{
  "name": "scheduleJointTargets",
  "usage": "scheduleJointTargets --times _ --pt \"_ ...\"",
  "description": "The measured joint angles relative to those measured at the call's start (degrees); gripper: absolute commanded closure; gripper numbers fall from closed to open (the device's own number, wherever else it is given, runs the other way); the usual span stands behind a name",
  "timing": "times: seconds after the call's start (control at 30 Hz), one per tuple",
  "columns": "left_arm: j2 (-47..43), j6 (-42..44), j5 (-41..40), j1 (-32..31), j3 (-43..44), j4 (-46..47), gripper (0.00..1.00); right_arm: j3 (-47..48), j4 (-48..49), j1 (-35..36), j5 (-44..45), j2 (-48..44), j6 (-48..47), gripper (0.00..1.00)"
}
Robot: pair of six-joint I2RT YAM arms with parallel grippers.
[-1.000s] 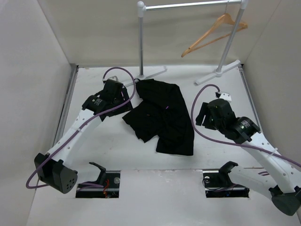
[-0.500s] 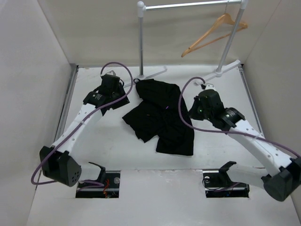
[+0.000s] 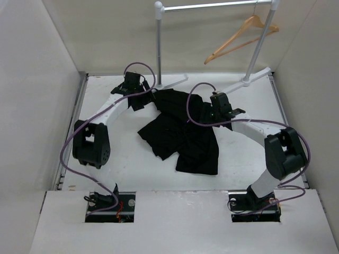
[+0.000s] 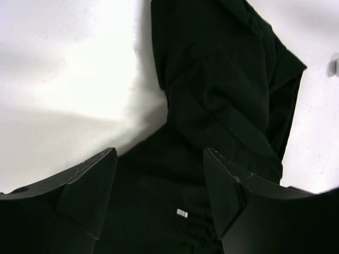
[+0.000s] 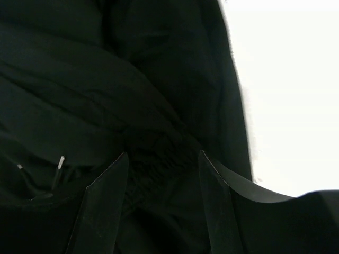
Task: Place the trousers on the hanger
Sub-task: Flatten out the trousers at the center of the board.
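Note:
The black trousers (image 3: 183, 132) lie crumpled on the white table in the top view. The wooden hanger (image 3: 241, 38) hangs from the silver rail at the back right. My left gripper (image 3: 142, 95) is open at the trousers' far left corner; in the left wrist view (image 4: 161, 180) its jaws stand apart over the black cloth (image 4: 222, 95). My right gripper (image 3: 207, 112) is open over the trousers' right edge; in the right wrist view (image 5: 163, 174) its jaws straddle a gathered fold of the cloth (image 5: 159, 153).
The silver clothes rail (image 3: 212, 6) stands at the back on two posts (image 3: 159, 47) with feet on the table. White walls close in the left, right and back. Two arm base cut-outs sit at the near edge.
Both arms have stretched forward from mid-table to the far part of the trousers. The left gripper moved up to the far left corner, the right gripper moved left onto the right edge. The trousers have not moved.

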Motion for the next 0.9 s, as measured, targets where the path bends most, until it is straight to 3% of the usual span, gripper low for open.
scheduleJointTargets --times 0.47,0.53,0.6,0.67,0.77,0.9 --pt "22.32 -0.13 4.59 -0.22 14.05 5.81 0.37 0.13 2.4 0.07 0.9 2.95 -0.92 0.32" --pt "24.17 -0.46 4.52 -0.42 15.13 5.92 0.49 0.13 2.4 0.07 1.22 3.19 -1.01 0.44" --pt "25.94 -1.36 4.46 -0.66 16.28 6.4 0.79 0.17 2.32 0.07 1.31 3.72 -1.33 0.67" --pt "26.69 -2.4 4.22 -0.76 16.48 7.19 0.94 0.37 2.21 0.07 1.27 4.33 -1.27 0.84" --pt "25.62 -3.54 3.28 -1.22 15.02 8.92 0.99 0.9 1.46 0.11 1.16 4.31 -1.4 0.96" --pt "16.11 -4.59 0.79 -0.44 6.27 10.32 0.99 1.92 -0.7 0.87 1.4 1.11 -1.46 0.96"
